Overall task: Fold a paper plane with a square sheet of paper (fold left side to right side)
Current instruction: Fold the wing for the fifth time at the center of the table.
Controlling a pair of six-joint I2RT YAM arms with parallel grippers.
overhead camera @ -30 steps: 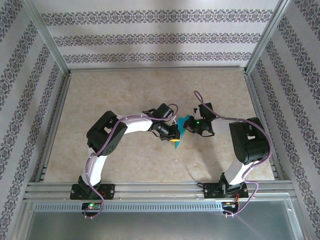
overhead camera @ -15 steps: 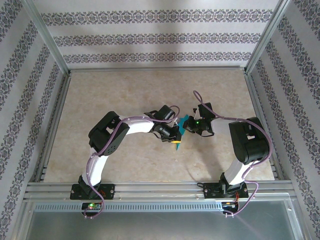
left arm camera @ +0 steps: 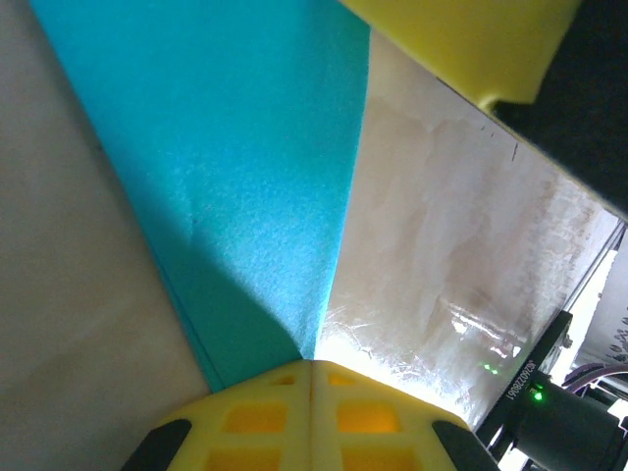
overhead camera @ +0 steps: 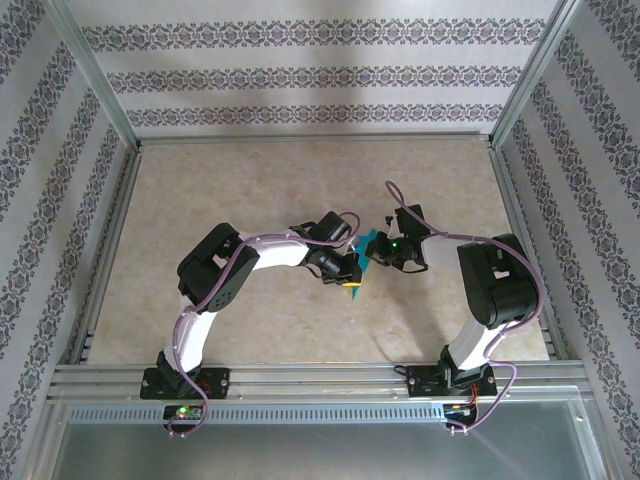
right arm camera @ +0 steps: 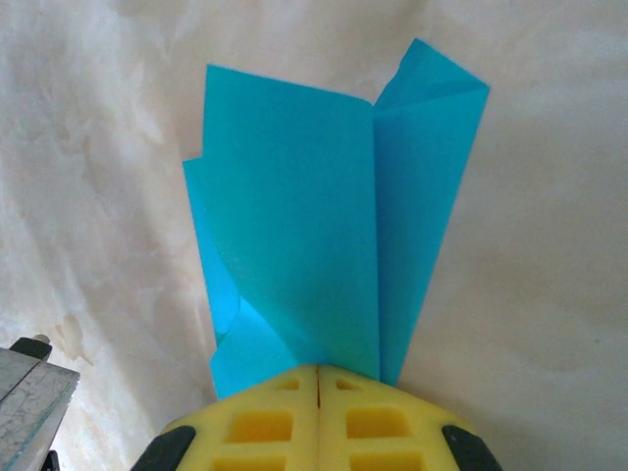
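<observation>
The teal-blue sheet of paper (overhead camera: 366, 243) is folded into a narrow, creased, layered shape and held on the table between both grippers. In the left wrist view my left gripper (left arm camera: 312, 363) has its yellow fingertips pressed together on a pointed end of the paper (left arm camera: 250, 167). My right gripper's yellow finger (left arm camera: 461, 39) shows at the top right of that view. In the right wrist view my right gripper (right arm camera: 319, 371) is shut on the paper's narrow end, and the paper (right arm camera: 304, 226) fans out beyond it with creased flaps. Seen from above, the left gripper (overhead camera: 350, 286) and right gripper (overhead camera: 376, 254) nearly meet.
The beige marbled table (overhead camera: 250, 190) is walled by an aluminium frame (overhead camera: 310, 140) and patterned panels. Both arms bend inward towards the middle, with cables looping along them. A metal rail (overhead camera: 320, 375) runs along the near edge.
My left gripper has shifted slightly toward the right gripper, and the paper between them looks more bunched and narrower from above. The right arm has held still.
</observation>
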